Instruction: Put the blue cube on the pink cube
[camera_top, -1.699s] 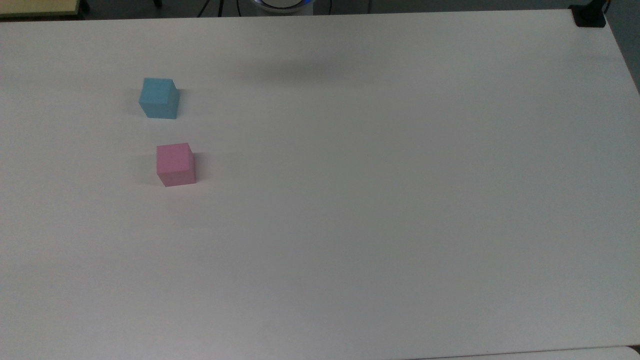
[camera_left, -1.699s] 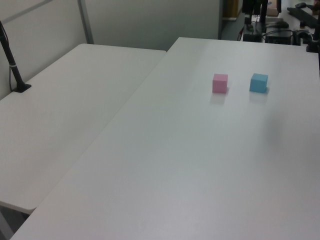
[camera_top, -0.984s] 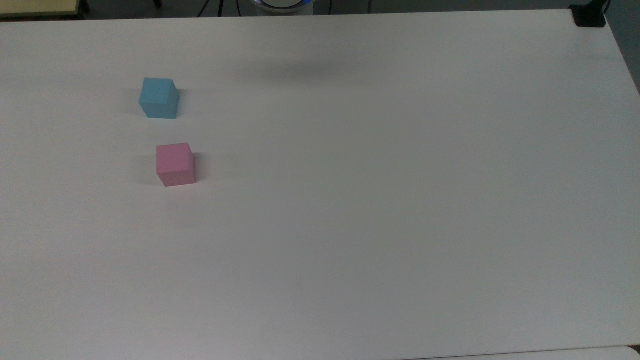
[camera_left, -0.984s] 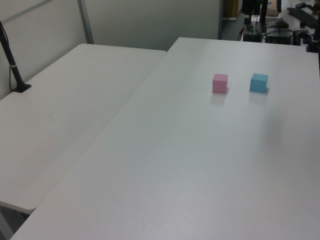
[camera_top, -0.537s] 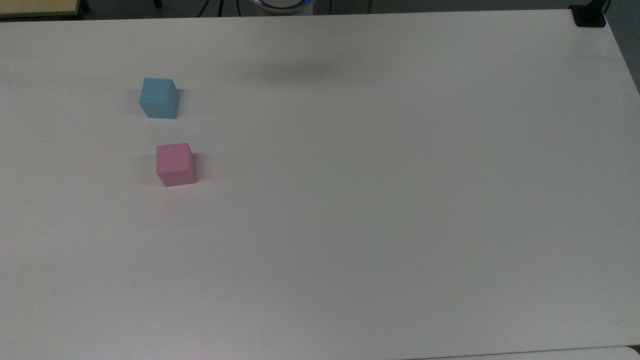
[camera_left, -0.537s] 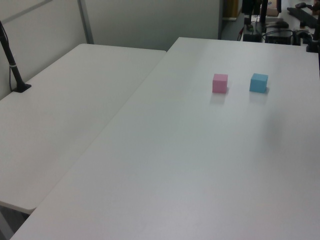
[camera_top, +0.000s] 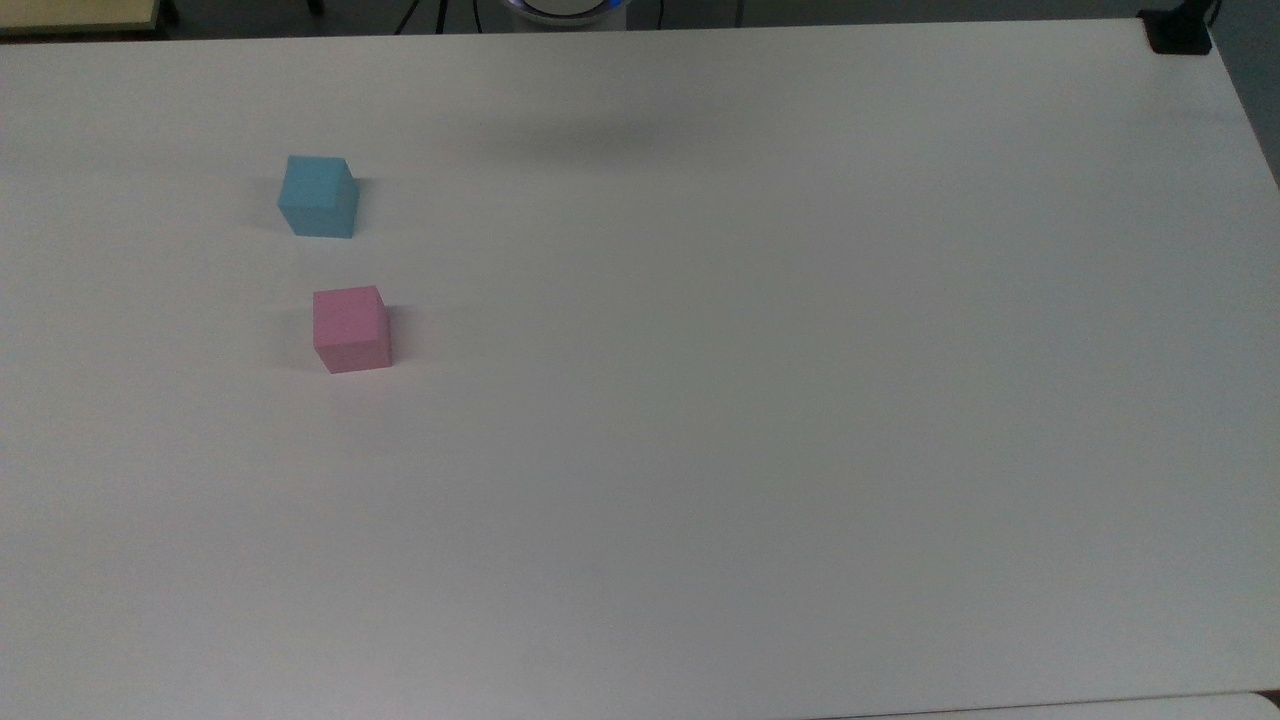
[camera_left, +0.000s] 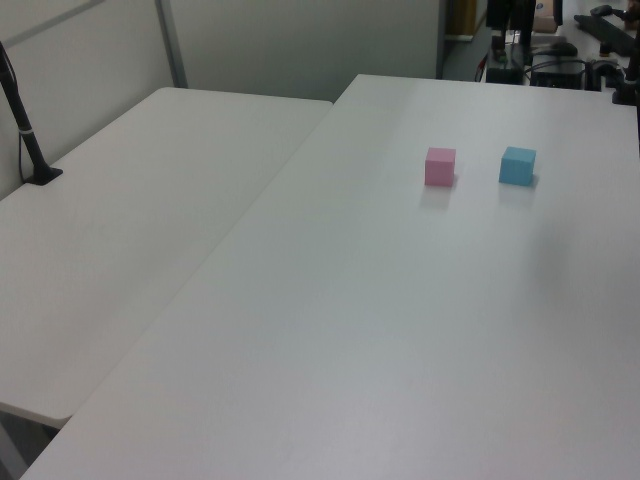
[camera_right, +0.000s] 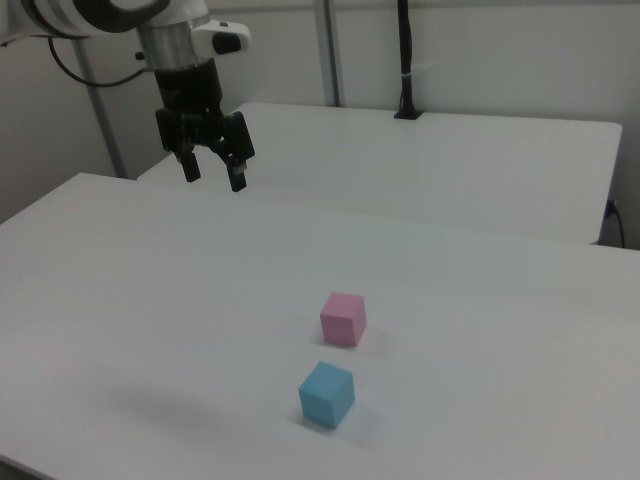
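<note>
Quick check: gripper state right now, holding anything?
Gripper: open, empty, up in the air away from the blue cube and pink cube.

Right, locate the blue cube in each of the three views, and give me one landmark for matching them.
Top view: the blue cube sits upper left on the white table.
Left view: upper right.
Right view: bottom centre.
Shared landmark: the pink cube beside it, apart and not touching.
</note>
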